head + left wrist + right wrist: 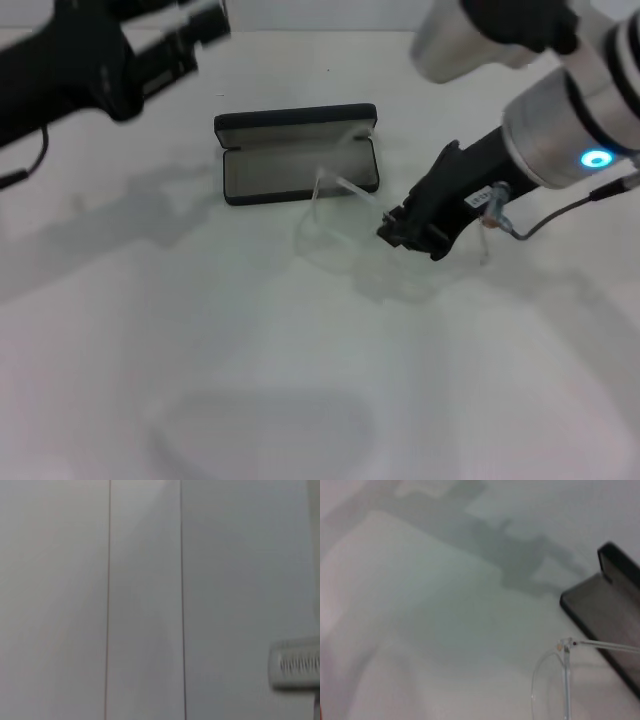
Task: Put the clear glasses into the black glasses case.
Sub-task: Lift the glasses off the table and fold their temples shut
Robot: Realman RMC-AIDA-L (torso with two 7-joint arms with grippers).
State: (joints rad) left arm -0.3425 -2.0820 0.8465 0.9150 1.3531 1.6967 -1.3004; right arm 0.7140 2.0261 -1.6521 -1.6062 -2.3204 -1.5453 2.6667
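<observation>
Near counter (250, 400): closest to us we see only bare white surface with soft shadows, open room across the whole front and to the left of the things

Clear glasses (335, 225): we see them just in front of the case, near the middle of the counter, their lens down low and one clear arm rising up and back toward the case; the long axis of the lens runs roughly left to right; in the right wrist view the hinge and one arm (600, 646) reach across the case's near edge

Black glasses case (297, 155): lying open behind the glasses, long axis left to right, grey lining facing up, lid standing along the far side; we see free counter on its left and behind it

Right hand (405, 232): low over the counter at the right end of the glasses, its black body slanting down from the right; it appears to pinch the glasses' right end, with its fingers almost fully closed

Left hand (190, 40): raised at the far left, well apart from the case and glasses; it is more than half open

Left wrist view: a pale wall with two thin vertical lines, and a pale ridged part of the gripper at the lower right

Edges: the counter's far edge runs behind the case, with a clear margin between them
</observation>
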